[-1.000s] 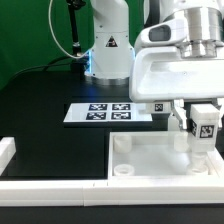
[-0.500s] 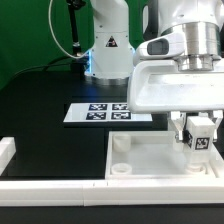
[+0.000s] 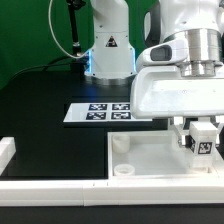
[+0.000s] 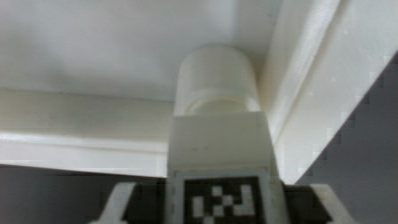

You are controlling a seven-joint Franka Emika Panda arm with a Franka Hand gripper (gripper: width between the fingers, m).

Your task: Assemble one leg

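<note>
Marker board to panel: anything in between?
Nothing: in the exterior view only a bare strip of black table separates the marker board from the panel.

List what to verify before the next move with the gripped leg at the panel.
1. Grip: gripper shut on the leg, ok.
2. Leg upright in the exterior view: ok.
3. Leg over the panel, at its exterior view's right end: ok.
4. Leg lined up with a socket: cannot tell, none shows beneath it.
5. Leg tip touching the panel: cannot tell.
6. Leg apart from the marker board: ok.
</note>
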